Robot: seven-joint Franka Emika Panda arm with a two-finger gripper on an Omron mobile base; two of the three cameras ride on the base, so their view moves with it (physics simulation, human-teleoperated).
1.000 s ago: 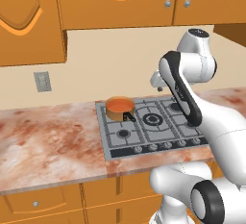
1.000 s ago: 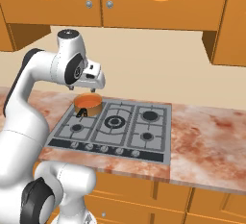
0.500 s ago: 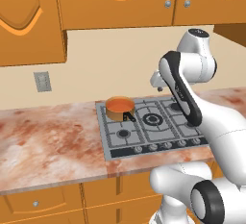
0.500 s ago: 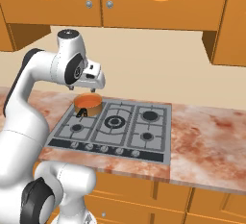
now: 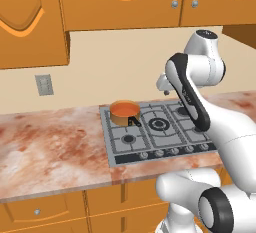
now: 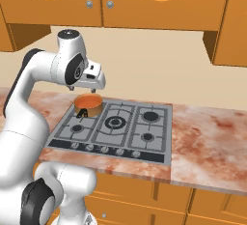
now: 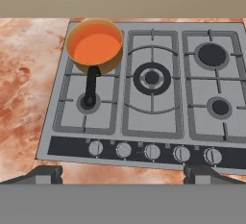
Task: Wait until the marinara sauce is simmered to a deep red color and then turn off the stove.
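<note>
Gripper (image 7: 123, 172) fingers stand wide apart with nothing between them, the two dark tips (image 7: 44, 174) showing at the bottom corners of the hand view, which looks down along the hand at the stove (image 7: 158, 136). In the right base view the hand hangs in the air above the back left part of the stove (image 6: 154, 142), clear of the pan and touching nothing. A tan-orange pan (image 7: 82, 60) sits on the back left burner, its short black handle (image 7: 90, 84) pointing toward the front edge and ending over the front left burner (image 7: 88, 102). Inside the pan lies the sauce (image 7: 94, 48), a smooth flat disc of bright orange. Five round knobs (image 7: 152, 151) line the dark strip along the front of the stove. The large ringed burner (image 7: 152, 78) in the middle and the two burners on the right carry no pots. Mottled reddish stone counter (image 5: 50, 142) runs on both sides of the stove, with orange wooden cabinets (image 5: 120, 2) above and a pale wall outlet (image 5: 44, 84) to the left
</note>
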